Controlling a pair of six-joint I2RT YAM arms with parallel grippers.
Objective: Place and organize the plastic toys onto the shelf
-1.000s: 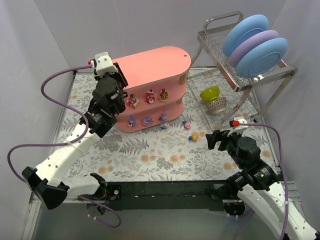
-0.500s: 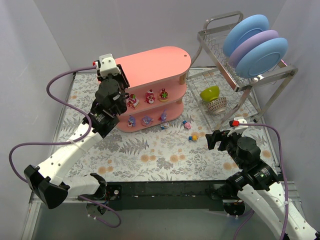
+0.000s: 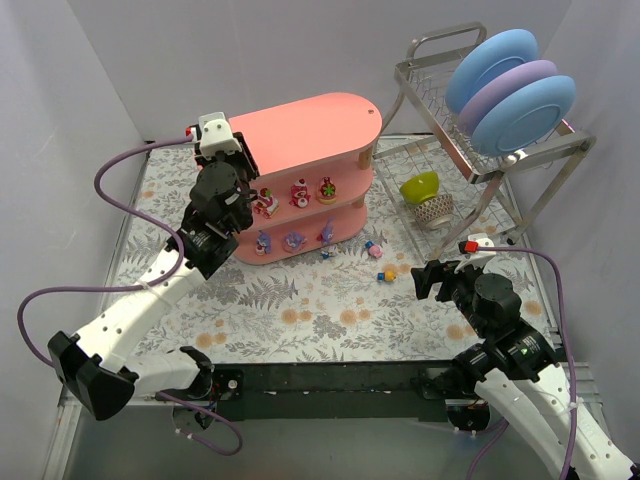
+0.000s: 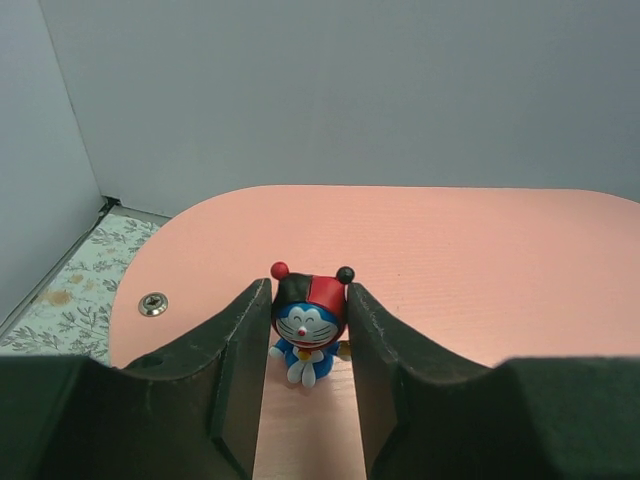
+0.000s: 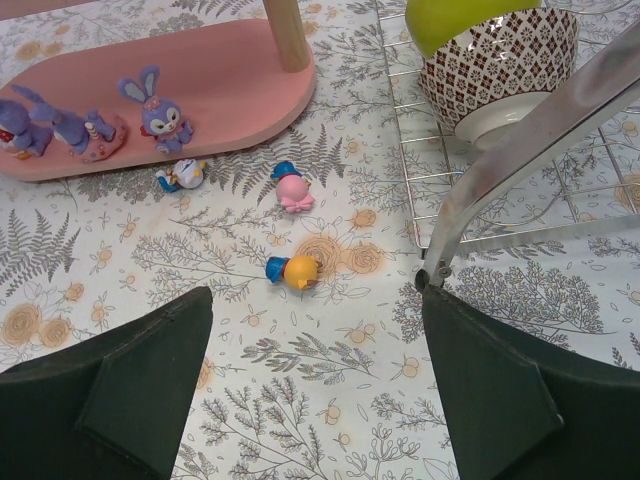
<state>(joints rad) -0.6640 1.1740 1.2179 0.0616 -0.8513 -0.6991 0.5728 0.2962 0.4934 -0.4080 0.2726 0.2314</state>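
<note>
My left gripper (image 4: 308, 300) has its fingers around a blue toy with a red and black hat (image 4: 306, 325), which stands on the top board of the pink shelf (image 4: 480, 260). In the top view this gripper (image 3: 240, 160) is over the left end of the shelf (image 3: 320, 120). Three red toys (image 3: 299, 193) stand on the middle tier and three purple ones (image 3: 293, 240) on the bottom tier. On the mat lie a yellow toy (image 5: 295, 271), a pink toy (image 5: 293, 190) and a small blue one (image 5: 183, 175). My right gripper (image 5: 315, 400) is open and empty above the mat, near the yellow toy.
A metal wire dish rack (image 3: 440, 90) with blue and purple plates (image 3: 510, 90) stands at the back right. A green bowl (image 3: 420, 186) and a patterned bowl (image 5: 500, 60) sit on its lower grid. The rack's leg (image 5: 520, 150) is close to my right gripper.
My left gripper has shifted slightly to the right over the shelf's top board with the toy. The right arm has not moved.
</note>
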